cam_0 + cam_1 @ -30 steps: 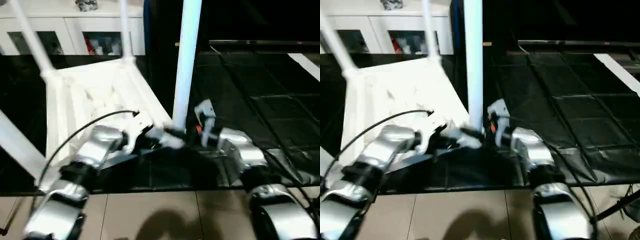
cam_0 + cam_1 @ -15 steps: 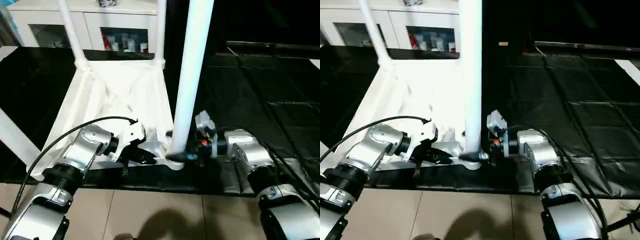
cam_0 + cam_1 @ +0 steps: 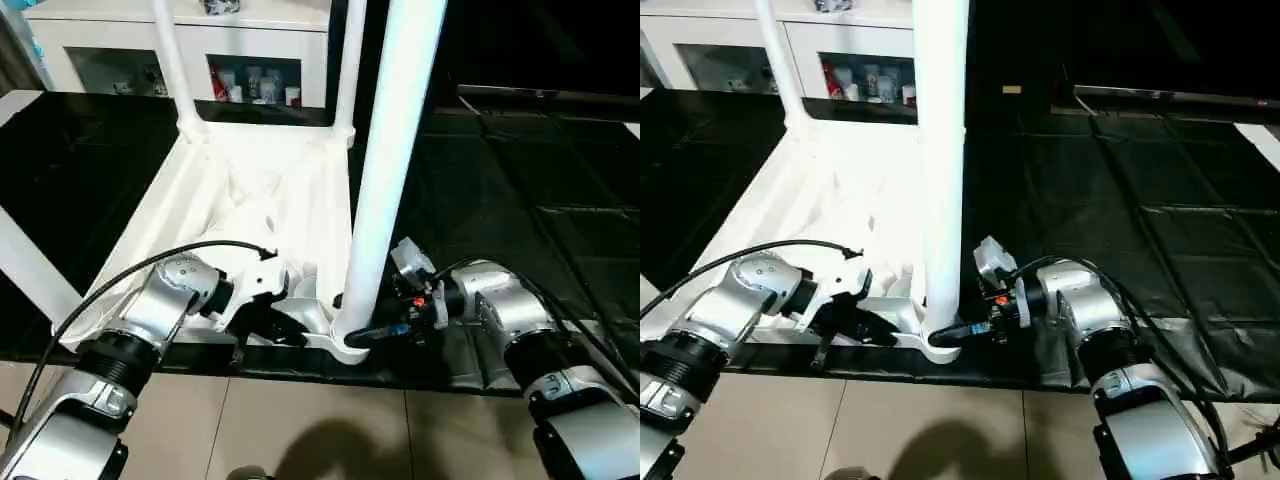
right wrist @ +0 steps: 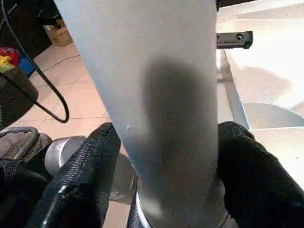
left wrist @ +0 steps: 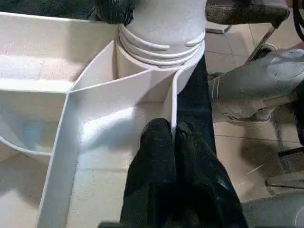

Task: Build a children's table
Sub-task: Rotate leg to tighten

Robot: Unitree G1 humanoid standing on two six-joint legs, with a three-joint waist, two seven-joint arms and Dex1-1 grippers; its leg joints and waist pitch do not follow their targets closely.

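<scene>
The children's table lies upside down on a black mat, its ribbed white top (image 3: 250, 200) facing up. A thick white leg (image 3: 385, 190) stands upright in the near right corner socket (image 3: 345, 345). My right gripper (image 3: 378, 333) is at this leg's base, a black finger (image 4: 90, 161) pressed on either side. My left gripper (image 3: 288, 328) is shut, pinching the top's thin rim wall (image 5: 173, 104) just beside that socket. Two more legs (image 3: 172, 60) rise from the far corners. Another leg (image 3: 30, 275) slants out at the near left.
A white cabinet (image 3: 120, 40) with glass doors stands behind the table. Black matting (image 3: 520, 180) stretches to the right. Beige floor tiles (image 3: 300, 420) lie in front of it, under my forearms. A black cable (image 3: 150, 265) arcs over my left arm.
The camera has shifted, so the whole scene sits differently. My right gripper's fingers have closed in on the leg's base. The left gripper stays shut at the rim.
</scene>
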